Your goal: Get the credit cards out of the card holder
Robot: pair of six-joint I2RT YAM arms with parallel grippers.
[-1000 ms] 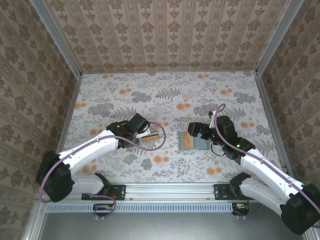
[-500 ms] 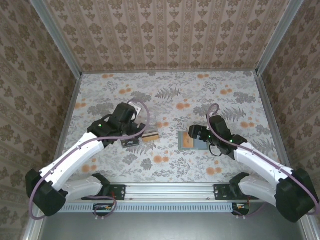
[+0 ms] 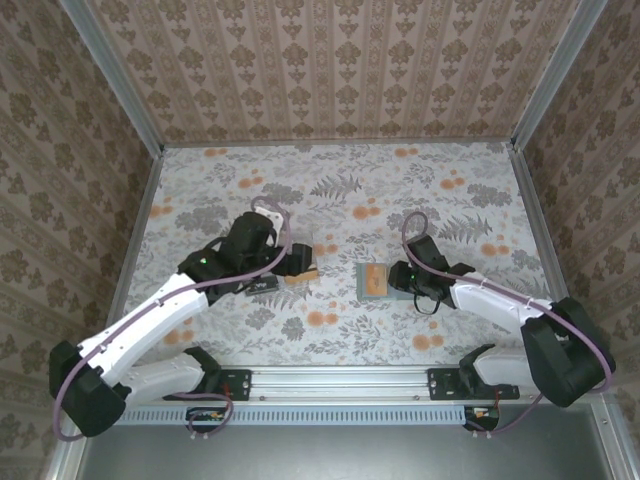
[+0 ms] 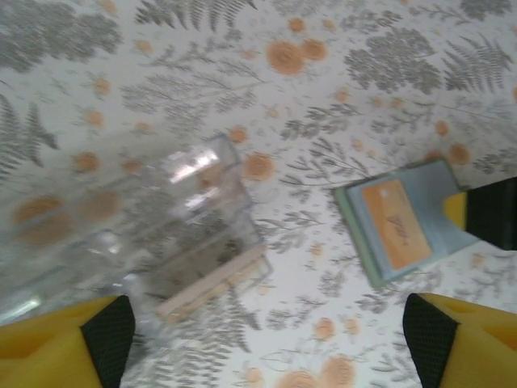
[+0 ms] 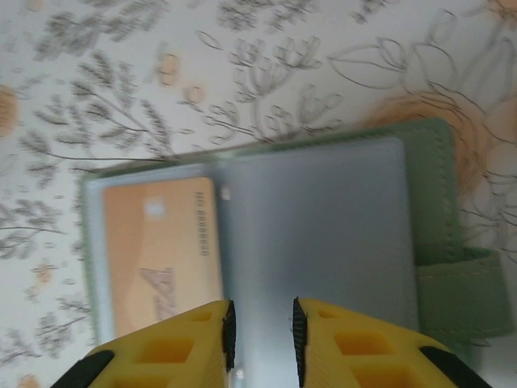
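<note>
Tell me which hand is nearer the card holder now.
Right. The right hand is over the card holder; the left hand hangs apart to its left, by the clear case.

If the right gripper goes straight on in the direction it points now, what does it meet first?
The right gripper would most likely meet the blue-grey inside of the open card holder, just beside the tan-orange card; its distance from it is unclear.

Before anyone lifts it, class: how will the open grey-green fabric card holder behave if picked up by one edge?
Probably floppy: the grey-green fabric card holder lies open along a fold, so one half may swing. The tan-orange plastic card in one pocket likely stiffens that side.
</note>
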